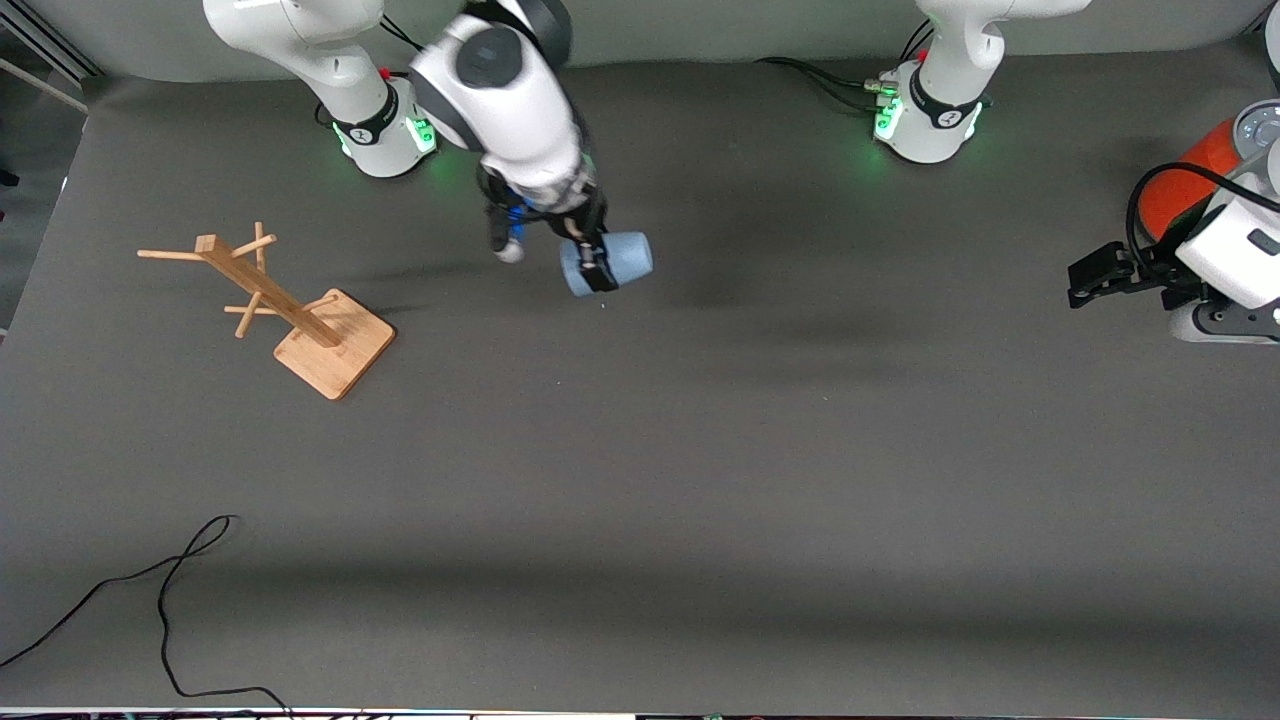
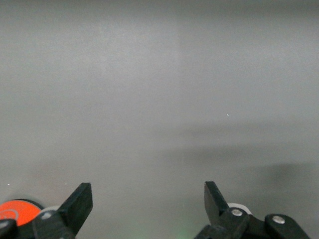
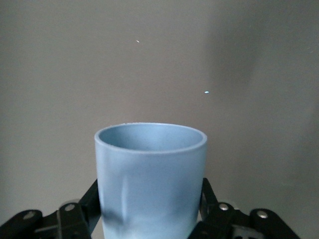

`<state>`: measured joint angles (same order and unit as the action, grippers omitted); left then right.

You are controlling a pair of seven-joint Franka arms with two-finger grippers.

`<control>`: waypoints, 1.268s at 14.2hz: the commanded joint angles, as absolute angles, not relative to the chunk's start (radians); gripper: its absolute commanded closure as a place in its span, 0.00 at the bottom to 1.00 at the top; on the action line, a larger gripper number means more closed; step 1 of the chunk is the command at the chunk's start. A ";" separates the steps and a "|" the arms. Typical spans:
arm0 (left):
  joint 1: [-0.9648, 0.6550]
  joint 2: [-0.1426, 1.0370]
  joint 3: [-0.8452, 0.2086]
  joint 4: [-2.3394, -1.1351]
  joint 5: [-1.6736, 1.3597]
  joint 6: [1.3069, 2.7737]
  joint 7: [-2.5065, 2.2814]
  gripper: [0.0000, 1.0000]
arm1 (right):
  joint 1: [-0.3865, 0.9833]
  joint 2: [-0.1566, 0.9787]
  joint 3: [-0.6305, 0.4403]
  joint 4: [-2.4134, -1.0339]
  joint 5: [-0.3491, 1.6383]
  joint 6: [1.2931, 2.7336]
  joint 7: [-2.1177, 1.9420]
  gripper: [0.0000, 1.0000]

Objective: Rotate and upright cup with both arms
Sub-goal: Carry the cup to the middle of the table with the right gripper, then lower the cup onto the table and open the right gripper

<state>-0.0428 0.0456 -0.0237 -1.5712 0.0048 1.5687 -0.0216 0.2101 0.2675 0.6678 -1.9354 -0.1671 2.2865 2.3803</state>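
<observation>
**Right gripper clamped on cup**

Right gripper (image 1: 597, 262) pinching the cup (image 1: 612, 262) on its side, aloft over bare table (image 1: 700, 480) (wooden rack (image 1: 290, 310) standing toward the right arm's end). Left gripper (image 2: 148, 205) spread wide, waiting over bare table.

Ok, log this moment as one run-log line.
right gripper: shut on cup, cup on its side above the table | left gripper: open, empty, waiting at left arm's end
</observation>
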 commanded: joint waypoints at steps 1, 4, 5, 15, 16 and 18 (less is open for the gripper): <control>-0.048 0.048 -0.020 -1.562 0.014 1.571 -0.014 0.00 | 0.299 0.498 0.673 -1.821 -0.433 2.292 2.607 0.37; -0.048 0.049 -0.020 -1.562 0.014 1.571 -0.014 0.00 | 0.334 0.627 0.672 -1.780 -0.575 2.289 2.689 0.37; -0.048 0.049 -0.020 -1.562 0.014 1.571 -0.014 0.00 | 0.342 0.652 0.672 -1.776 -0.595 2.290 2.694 0.37; -0.048 0.040 -0.020 -1.568 0.008 1.571 -0.017 0.00 | 0.357 0.733 0.654 -1.755 -0.664 2.284 2.689 0.00; -0.046 0.037 -0.020 -1.569 0.005 1.571 -0.017 0.00 | 0.357 0.732 0.653 -1.747 -0.663 2.280 2.686 0.00; -0.048 0.029 -0.020 -1.578 0.008 1.569 -0.015 0.00 | 0.357 0.732 0.657 -1.711 -0.663 2.232 2.680 0.00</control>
